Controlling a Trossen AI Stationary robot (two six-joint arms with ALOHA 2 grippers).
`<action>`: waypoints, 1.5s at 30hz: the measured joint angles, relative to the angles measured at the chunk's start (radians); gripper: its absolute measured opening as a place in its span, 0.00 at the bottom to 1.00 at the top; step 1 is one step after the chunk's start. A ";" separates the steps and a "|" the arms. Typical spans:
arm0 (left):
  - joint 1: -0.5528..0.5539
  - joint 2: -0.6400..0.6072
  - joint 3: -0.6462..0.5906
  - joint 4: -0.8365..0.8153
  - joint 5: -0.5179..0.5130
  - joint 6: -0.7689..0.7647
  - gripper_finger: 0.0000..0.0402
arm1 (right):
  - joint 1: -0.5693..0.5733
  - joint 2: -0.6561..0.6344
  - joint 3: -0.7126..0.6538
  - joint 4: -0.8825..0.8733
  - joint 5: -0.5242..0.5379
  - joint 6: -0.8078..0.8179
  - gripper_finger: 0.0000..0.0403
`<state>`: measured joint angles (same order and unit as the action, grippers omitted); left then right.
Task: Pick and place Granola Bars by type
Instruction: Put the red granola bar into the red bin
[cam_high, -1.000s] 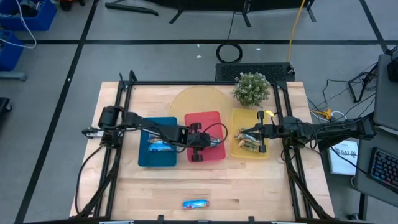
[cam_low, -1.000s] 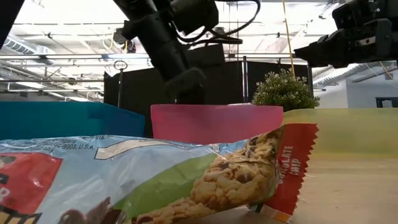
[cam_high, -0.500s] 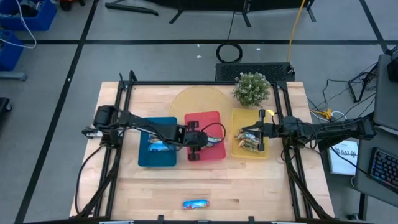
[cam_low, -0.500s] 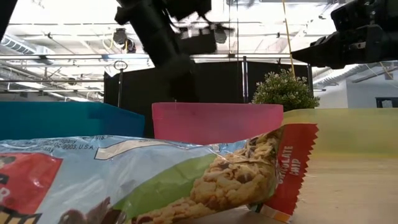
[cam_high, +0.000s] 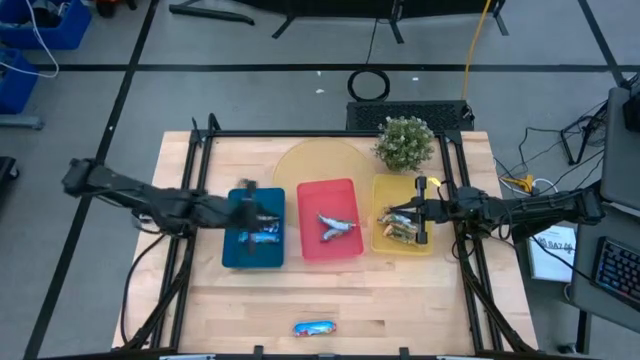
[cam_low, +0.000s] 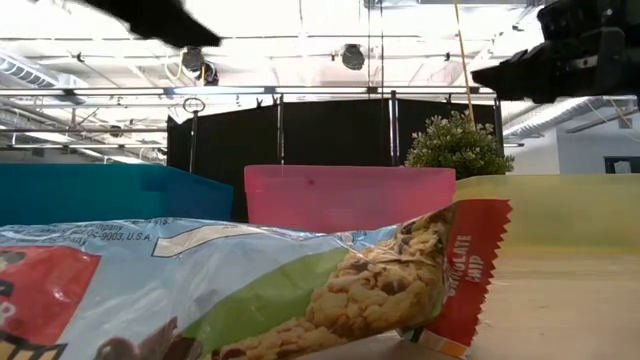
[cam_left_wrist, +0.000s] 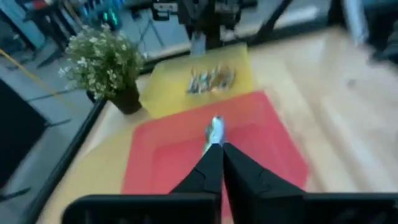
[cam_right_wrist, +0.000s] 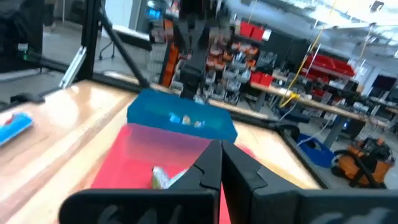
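Note:
A silvery bar (cam_high: 335, 228) lies flat in the red tray (cam_high: 312, 248); it also shows in the left wrist view (cam_left_wrist: 215, 128) and the right wrist view (cam_right_wrist: 163, 178). A blue bar (cam_high: 262, 237) rests in the blue tray (cam_high: 235, 255). Several green-brown bars (cam_high: 398, 226) lie in the yellow tray (cam_high: 432, 240). One blue-and-white bar (cam_high: 314, 328) lies on the table near its near edge and fills the low view (cam_low: 250, 290). My left gripper (cam_left_wrist: 219, 149) is shut and empty above the blue tray. My right gripper (cam_right_wrist: 221, 152) is shut and empty over the yellow tray.
A potted plant (cam_high: 405, 143) stands behind the yellow tray, at the far right of the table. A round pale-yellow mat (cam_high: 315, 165) lies behind the red tray. Bare wood stretches between the trays and the near edge. Black frame rails run along both sides of the table.
My left arm has pulled back from above the red tray toward the table's left and now hangs over the blue tray; it has also almost left the low view. The silvery bar in the red tray is now uncovered. My right arm has stayed where it was.

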<state>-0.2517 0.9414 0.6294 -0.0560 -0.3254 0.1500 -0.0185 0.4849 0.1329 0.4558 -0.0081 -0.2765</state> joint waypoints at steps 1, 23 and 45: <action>0.003 -0.066 -0.072 0.056 0.008 -0.017 0.03 | 0.000 0.000 0.000 0.014 -0.001 0.002 0.00; 0.016 -0.419 -0.619 0.581 0.006 0.084 0.01 | 0.000 -0.061 0.000 0.006 0.006 0.079 0.00; 0.016 -0.418 -0.619 0.576 0.010 -0.075 0.01 | 0.000 -0.059 0.000 -0.039 0.007 0.098 0.00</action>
<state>-0.2359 0.5232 0.0105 0.5201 -0.3151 0.0750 -0.0185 0.4263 0.1329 0.4171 -0.0013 -0.1786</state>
